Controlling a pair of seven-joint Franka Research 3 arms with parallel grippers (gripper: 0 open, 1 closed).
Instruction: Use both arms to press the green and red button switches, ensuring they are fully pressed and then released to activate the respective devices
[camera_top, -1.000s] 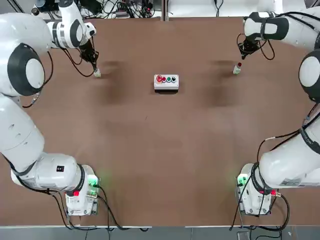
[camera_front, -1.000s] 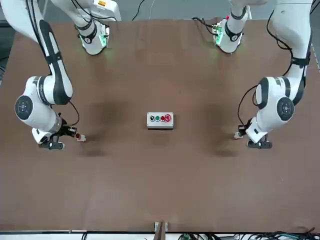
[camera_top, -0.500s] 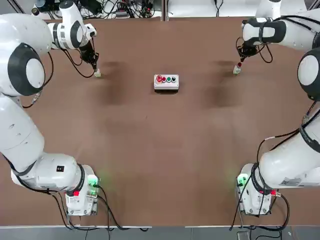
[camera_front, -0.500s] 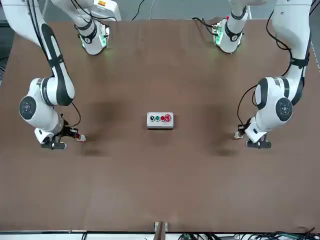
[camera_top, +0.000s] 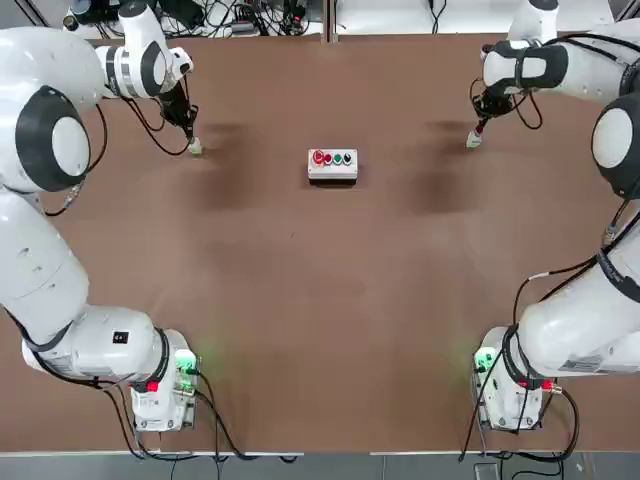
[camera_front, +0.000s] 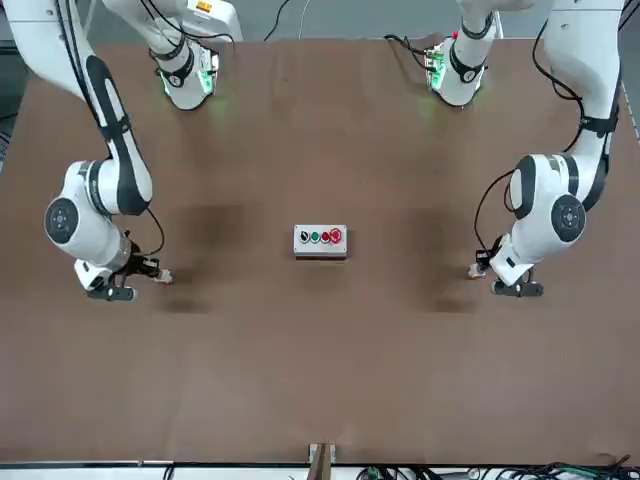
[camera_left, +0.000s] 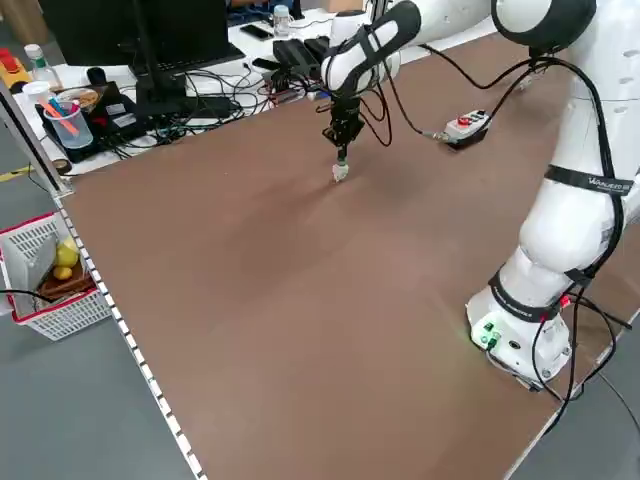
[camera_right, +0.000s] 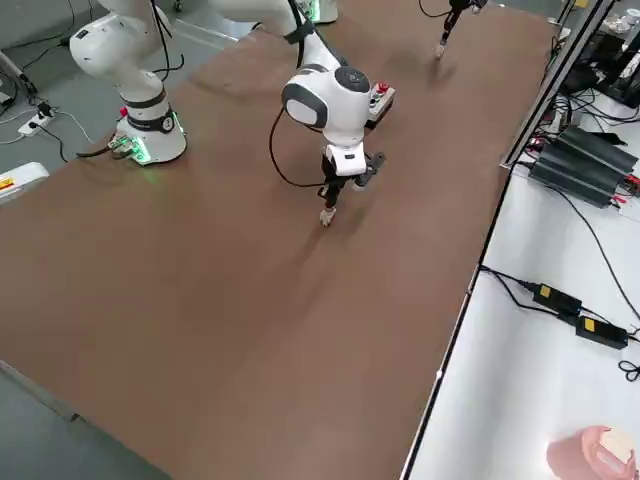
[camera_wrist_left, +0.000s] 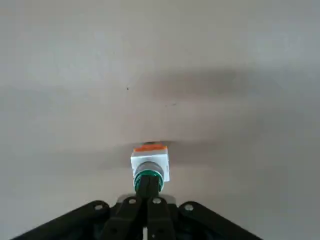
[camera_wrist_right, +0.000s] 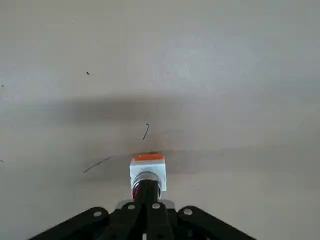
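Green first: the green-capped pale stub switch (camera_wrist_left: 150, 165) stands on the brown table (camera_top: 320, 300) at its far left, and the left gripper (camera_wrist_left: 148, 192) has barely shifted over the last second. Its jaws are pressed together and the tips sit on the green cap. The change is on the right. A second ago the red cap showed clear in the top view, with the right gripper (camera_wrist_right: 146, 196) up and apart from it. Now that gripper has come down onto the red-capped pale stub switch (camera_wrist_right: 147, 172) at the far right of the table, jaws also pressed together, and the tips cover most of the cap. Your call: both arms look to be in the press phase, and release isn't done yet. I can't tell from here whether either cap has bottomed out. The white rectangular box with a row of red and green buttons (camera_top: 332, 165) sits untouched mid-table, well apart from both. There are no containers on the table. Off it, at the left side, a red-and-white wire basket (camera_left: 40, 235) holds yellow round items, and a clear cup (camera_left: 75, 130) on the desk holds pens.
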